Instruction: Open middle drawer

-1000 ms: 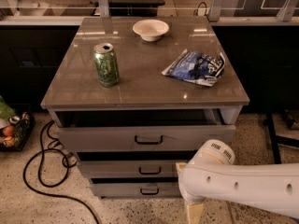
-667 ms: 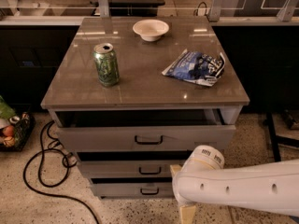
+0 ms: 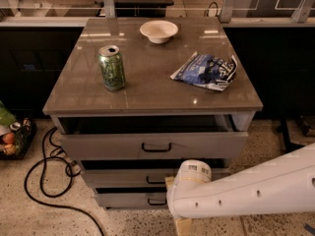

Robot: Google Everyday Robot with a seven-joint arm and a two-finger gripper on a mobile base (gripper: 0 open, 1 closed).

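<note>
Three grey drawers under the table (image 3: 147,90). The top drawer (image 3: 206,144) stands partly out. The middle drawer (image 3: 118,177) sits just below it at lower centre and looks nearly shut. The hand (image 3: 181,223) is low at the bottom edge, mostly hidden under the white arm (image 3: 256,193); it's open. The black loop handle (image 3: 155,180) lies up-left of the hand, close. Drawer front is flat and matte, long axis horizontal, so the pull goes straight toward the camera.

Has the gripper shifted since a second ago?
Yes. The gripper, at the bottom edge, has moved left across the cabinet front, toward the centre of the middle drawer.
</note>
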